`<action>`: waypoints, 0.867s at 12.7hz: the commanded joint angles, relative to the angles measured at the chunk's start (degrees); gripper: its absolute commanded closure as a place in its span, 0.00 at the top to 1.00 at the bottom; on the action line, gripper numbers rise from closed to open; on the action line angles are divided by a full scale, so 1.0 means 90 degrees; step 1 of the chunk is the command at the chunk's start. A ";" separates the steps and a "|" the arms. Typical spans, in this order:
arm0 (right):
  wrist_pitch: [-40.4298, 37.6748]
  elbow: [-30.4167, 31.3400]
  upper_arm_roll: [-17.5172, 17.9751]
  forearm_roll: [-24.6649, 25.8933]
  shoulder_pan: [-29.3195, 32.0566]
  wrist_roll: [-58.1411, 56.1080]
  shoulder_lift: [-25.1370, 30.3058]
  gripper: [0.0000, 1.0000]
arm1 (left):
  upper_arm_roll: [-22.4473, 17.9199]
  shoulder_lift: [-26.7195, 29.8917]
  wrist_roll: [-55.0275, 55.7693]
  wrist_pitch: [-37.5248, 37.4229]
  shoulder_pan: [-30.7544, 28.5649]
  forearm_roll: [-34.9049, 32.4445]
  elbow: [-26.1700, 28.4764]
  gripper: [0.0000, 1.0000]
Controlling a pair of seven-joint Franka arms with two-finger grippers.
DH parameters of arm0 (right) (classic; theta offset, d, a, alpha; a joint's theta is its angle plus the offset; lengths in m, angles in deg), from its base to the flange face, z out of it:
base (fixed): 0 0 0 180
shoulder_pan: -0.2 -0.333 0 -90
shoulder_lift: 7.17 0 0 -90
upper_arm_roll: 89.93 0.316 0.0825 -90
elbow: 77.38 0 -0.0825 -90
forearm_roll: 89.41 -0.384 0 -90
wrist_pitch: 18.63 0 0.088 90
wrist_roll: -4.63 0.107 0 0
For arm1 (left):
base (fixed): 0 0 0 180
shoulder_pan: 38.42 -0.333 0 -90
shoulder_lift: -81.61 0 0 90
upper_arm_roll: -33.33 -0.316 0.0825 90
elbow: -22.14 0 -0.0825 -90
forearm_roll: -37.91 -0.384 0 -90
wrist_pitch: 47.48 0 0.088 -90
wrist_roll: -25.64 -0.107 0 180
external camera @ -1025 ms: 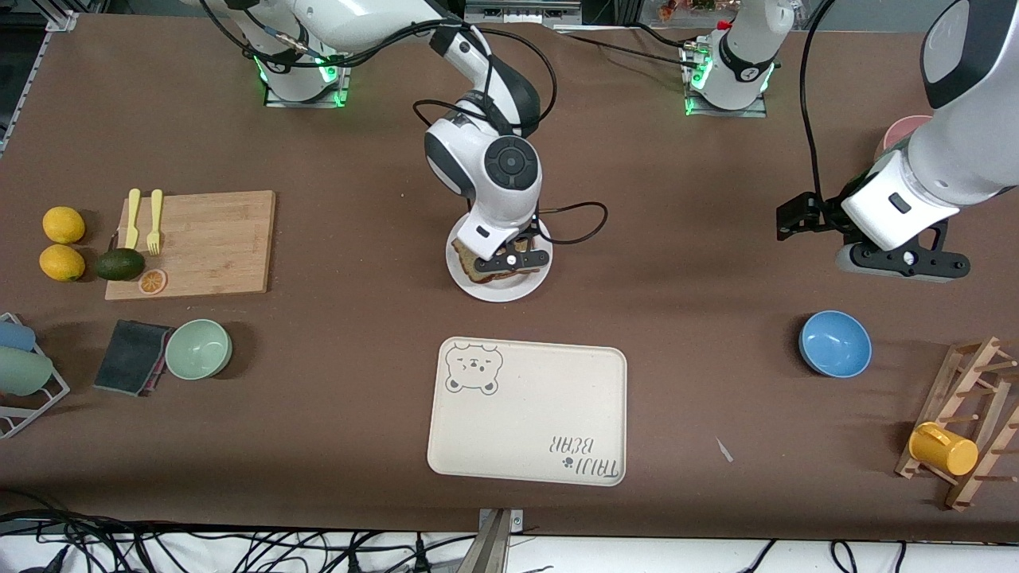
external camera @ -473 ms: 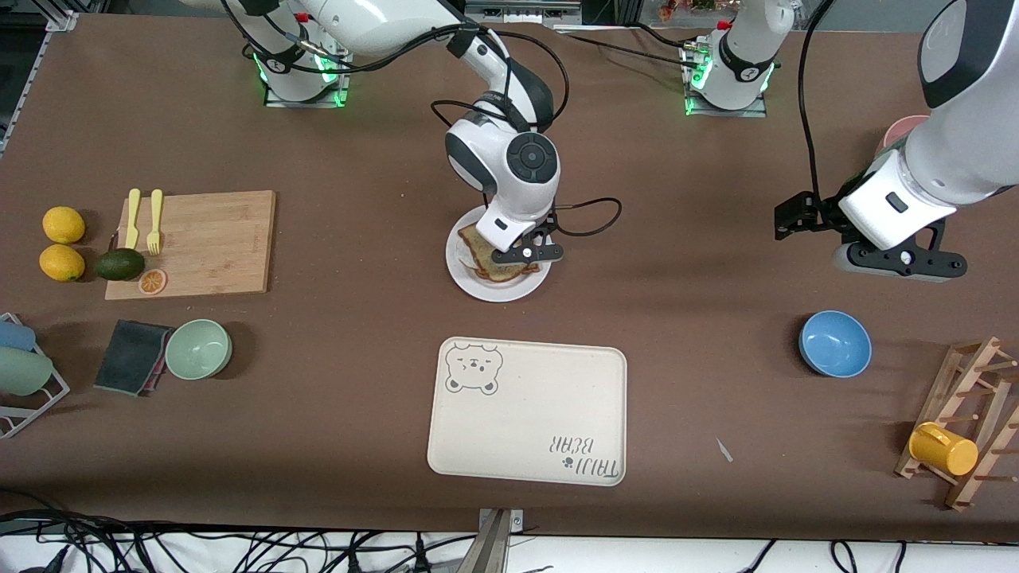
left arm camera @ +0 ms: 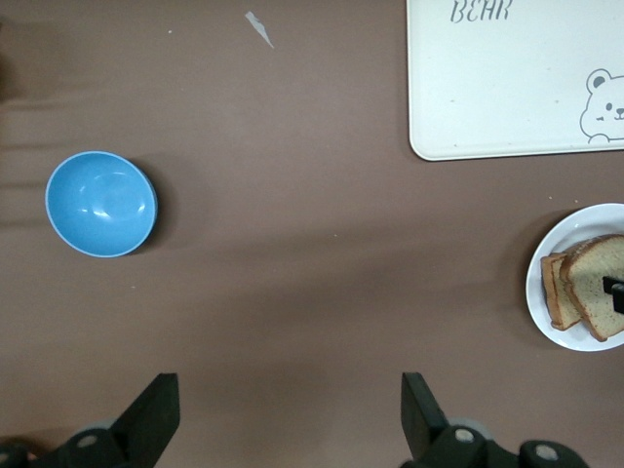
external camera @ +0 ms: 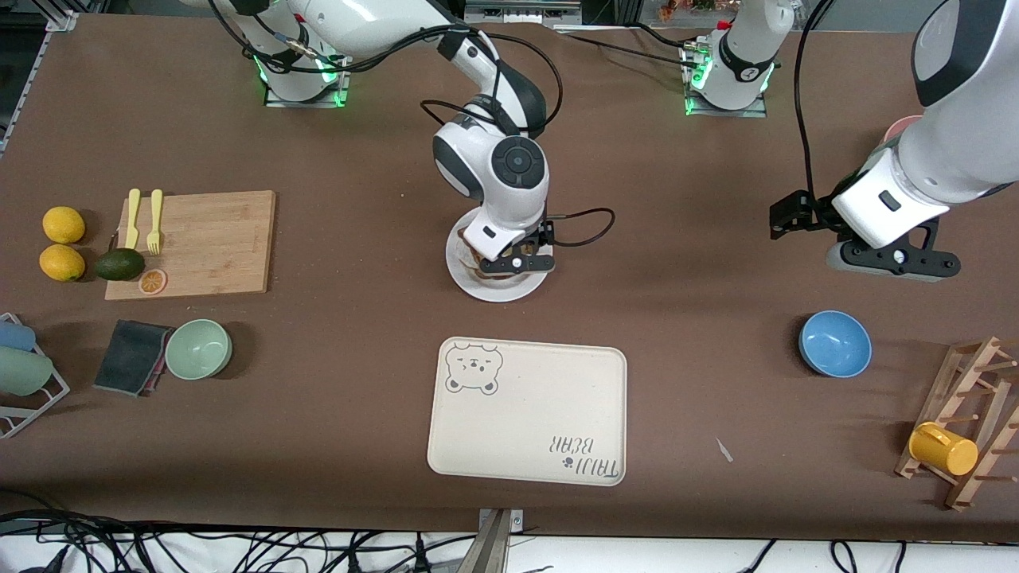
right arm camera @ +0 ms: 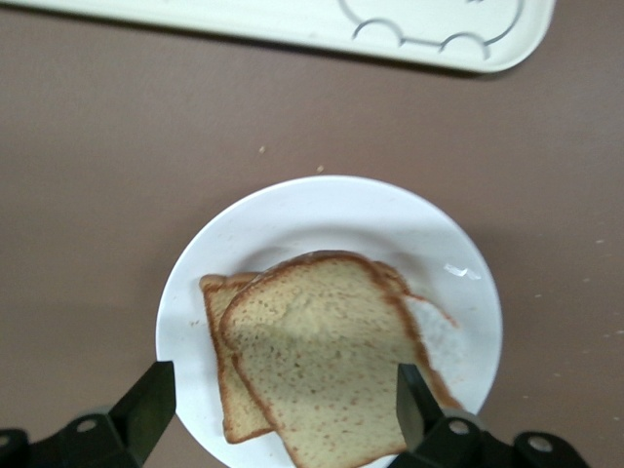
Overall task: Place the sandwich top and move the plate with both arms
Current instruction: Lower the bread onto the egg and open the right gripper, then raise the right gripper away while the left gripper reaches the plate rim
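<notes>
Sandwich top (right arm camera: pixel 327 366) overhangs lower slice (right arm camera: pixel 219 366) (right claw (right arm camera: pixel 278 409) spread above).

Both arms had glossy white rounded casings with dark grey joint bands. Black cables looped along them, and green lights glowed at their bases. The right arm's wrist bore a round dark cap.

tray (external camera: pixel 525 414) | printed "TAIJI BEAR", upside down in front view | "BEAR" in left wrist view

Both hands open: right (right arm camera: pixel 278 405), left (left arm camera: pixel 288 419).
</notes>
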 commanded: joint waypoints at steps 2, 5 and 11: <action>-0.0850 -0.0004 0.0030 -0.0187 0.0347 -0.0239 0.0422 1.00 | 0.0068 -0.0497 -0.0092 0.0024 0.0184 0.0174 -0.0012 1.00; -0.1291 0.0122 0.0030 -0.0479 0.0804 -0.0913 0.0860 1.00 | 0.0448 -0.1102 -0.0102 0.0121 0.0184 0.0630 -0.0070 1.00; -0.1741 0.2600 0.0010 -0.0480 0.2550 -0.2503 0.3397 1.00 | 0.0527 -0.2185 -0.0238 0.1399 0.0594 0.2367 0.0037 1.00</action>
